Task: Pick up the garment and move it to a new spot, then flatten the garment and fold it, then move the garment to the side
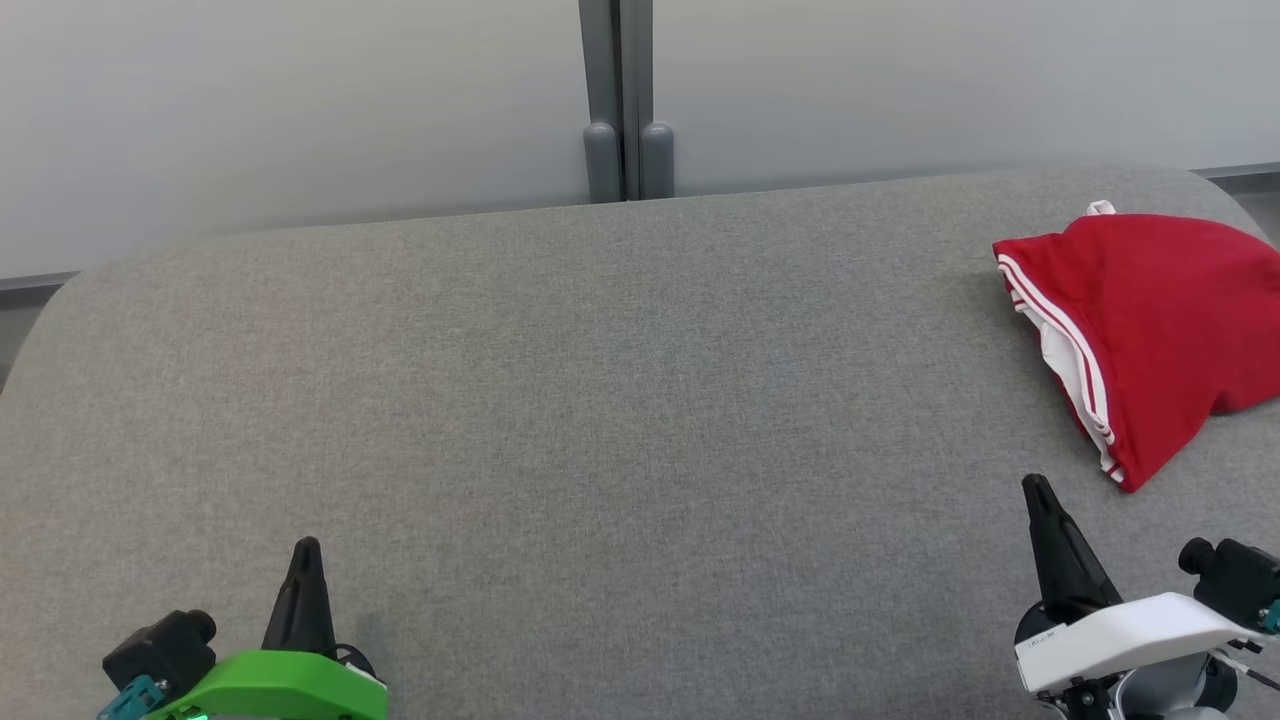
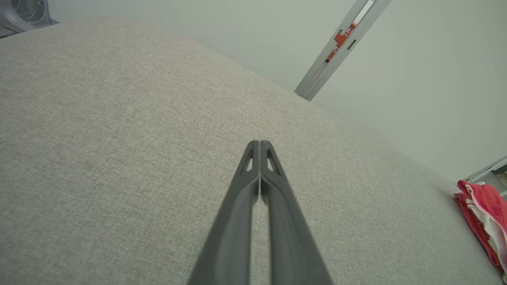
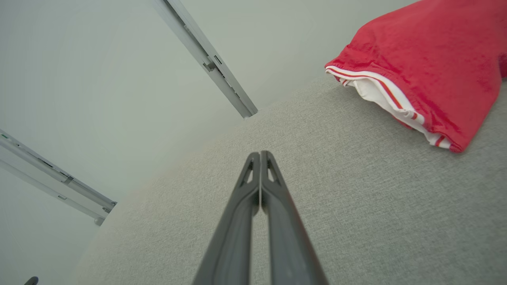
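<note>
Head view: the garment [image 1: 1150, 320] lies ahead and right of your right tool [image 1: 1036, 487], well apart from your left tool [image 1: 307, 546]; both tools closed, empty.

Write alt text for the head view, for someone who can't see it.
A red garment with white trim lies at the far right of a grey fabric surface. The shut left hand and right hand sit at the lower corners, empty.

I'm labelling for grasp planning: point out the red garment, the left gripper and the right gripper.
red garment [image 1: 1165, 320]: head view, middle of the red cloth.
left gripper [image 2: 259, 142]: left wrist view, between its shut fingertips.
right gripper [image 3: 259, 153]: right wrist view, between its shut fingertips.
</note>
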Tool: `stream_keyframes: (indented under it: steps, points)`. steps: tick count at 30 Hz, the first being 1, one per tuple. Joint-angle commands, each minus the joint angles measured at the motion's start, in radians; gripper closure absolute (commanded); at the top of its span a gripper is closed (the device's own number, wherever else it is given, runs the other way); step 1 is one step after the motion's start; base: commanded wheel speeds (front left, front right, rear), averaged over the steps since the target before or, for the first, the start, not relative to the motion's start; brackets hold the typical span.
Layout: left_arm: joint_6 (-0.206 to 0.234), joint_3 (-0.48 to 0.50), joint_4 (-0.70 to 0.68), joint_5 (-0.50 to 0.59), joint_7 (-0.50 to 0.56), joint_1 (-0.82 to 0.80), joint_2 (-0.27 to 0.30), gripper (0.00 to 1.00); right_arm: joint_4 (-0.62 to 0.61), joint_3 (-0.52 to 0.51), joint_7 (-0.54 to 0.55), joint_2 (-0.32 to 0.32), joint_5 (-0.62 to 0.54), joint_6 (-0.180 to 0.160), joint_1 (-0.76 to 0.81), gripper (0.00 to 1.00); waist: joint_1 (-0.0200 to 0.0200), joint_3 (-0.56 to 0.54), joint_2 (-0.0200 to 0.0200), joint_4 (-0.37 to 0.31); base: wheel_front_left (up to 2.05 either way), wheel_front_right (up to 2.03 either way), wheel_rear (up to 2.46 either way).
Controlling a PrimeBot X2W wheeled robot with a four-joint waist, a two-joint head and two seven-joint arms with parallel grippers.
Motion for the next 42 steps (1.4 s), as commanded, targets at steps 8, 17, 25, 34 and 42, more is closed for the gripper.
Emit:
stream_keyframes:
  steps: [8,17,25,34,42]
  points:
    - [-0.022,0.032,-0.008,-0.131,0.034,-0.046,-0.006,1.00,0.019,-0.007,0.015,-0.009,0.143,0.000,-0.046,1.00,0.0000,-0.001,0.0000,0.002,0.00,0.00,0.00]
    - [-0.039,0.055,-0.004,-0.244,0.065,-0.060,-0.013,1.00,0.046,-0.013,0.030,-0.009,0.264,0.000,-0.069,1.00,0.0000,-0.001,0.0000,0.004,0.00,0.00,0.00]
    - [-0.053,0.074,-0.001,-0.335,0.090,-0.072,-0.018,1.00,0.068,-0.019,0.043,-0.008,0.361,0.000,-0.087,1.00,0.0000,-0.002,0.0000,0.006,0.00,0.00,0.00]
    - [-0.066,0.094,0.003,-0.430,0.116,-0.082,-0.024,1.00,0.091,-0.026,0.057,-0.007,0.459,0.000,-0.106,1.00,0.0000,-0.003,0.0000,0.009,0.00,0.00,0.00]
    - [-0.078,0.109,0.006,-0.508,0.137,-0.092,-0.029,1.00,0.111,-0.032,0.070,-0.005,0.541,-0.001,-0.121,1.00,0.0000,-0.003,0.0000,0.011,0.00,0.00,0.00]
